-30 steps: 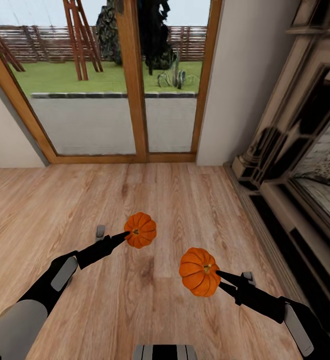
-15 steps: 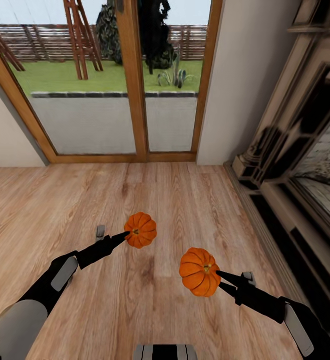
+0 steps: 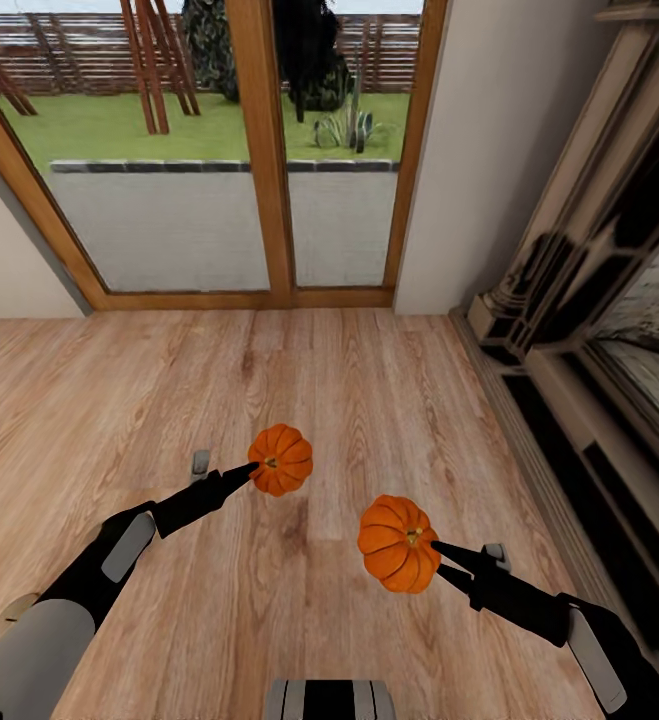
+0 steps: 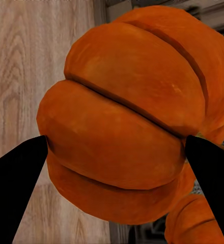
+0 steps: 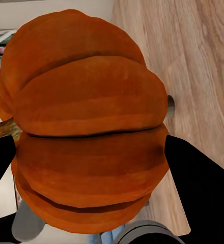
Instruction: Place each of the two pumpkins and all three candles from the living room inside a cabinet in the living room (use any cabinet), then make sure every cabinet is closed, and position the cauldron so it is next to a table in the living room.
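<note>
From the head view we carry one pumpkin in each arm above the plank floor (image 3: pixel 119 400): the left gripper (image 3: pixel 254 468) pinches the left pumpkin (image 3: pixel 281 459), and the right gripper (image 3: pixel 435 558) pinches the right pumpkin (image 3: pixel 399 544), which hangs nearer our trunk. The stone fireplace (image 3: pixel 579 330) stands to our right and a glass door (image 3: pixel 219 160) ahead. In the left wrist view, our fingers (image 4: pixel 15 178) clamp the left pumpkin's flanks. In the right wrist view, the fingers (image 5: pixel 203 188) likewise squeeze theirs. We judge that turning toward a cabinet comes first.
</note>
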### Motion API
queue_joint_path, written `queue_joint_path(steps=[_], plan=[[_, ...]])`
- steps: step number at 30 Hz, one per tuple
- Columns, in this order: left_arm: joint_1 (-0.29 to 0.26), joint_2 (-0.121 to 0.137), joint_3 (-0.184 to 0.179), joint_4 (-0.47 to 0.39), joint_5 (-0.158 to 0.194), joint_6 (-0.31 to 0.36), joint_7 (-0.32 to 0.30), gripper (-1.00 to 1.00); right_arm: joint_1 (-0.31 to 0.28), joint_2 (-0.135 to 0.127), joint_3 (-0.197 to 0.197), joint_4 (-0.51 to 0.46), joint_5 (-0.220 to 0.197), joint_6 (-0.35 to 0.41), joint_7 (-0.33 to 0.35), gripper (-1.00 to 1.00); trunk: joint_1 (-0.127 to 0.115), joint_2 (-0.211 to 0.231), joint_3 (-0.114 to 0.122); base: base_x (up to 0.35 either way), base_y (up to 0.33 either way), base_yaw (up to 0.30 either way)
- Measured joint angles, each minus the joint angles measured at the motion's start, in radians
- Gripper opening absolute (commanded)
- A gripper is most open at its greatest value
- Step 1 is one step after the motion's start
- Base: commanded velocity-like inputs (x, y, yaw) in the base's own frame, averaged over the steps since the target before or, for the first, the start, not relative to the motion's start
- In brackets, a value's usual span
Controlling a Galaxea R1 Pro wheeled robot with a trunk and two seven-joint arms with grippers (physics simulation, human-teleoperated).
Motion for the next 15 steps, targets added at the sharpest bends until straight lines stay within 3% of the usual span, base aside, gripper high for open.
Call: queue_joint_path(steps=[7,15], plan=[[0.0,0.0,0.0,0.0,0.0,0.0,-0.001,-1.0,0.0,0.0,0.0,0.0,0.001,-0.001,0.0,-1.0,0.0,0.0,0.0,0.0,0.0,0.0],[0.0,0.0,0.0,0.0,0.001,0.001,-0.001,-1.0,0.0,0.0,0.0,0.0,0.0,0.0,0.001,-1.0,-0.004,0.002,0.031,0.0,0.0,0.0]])
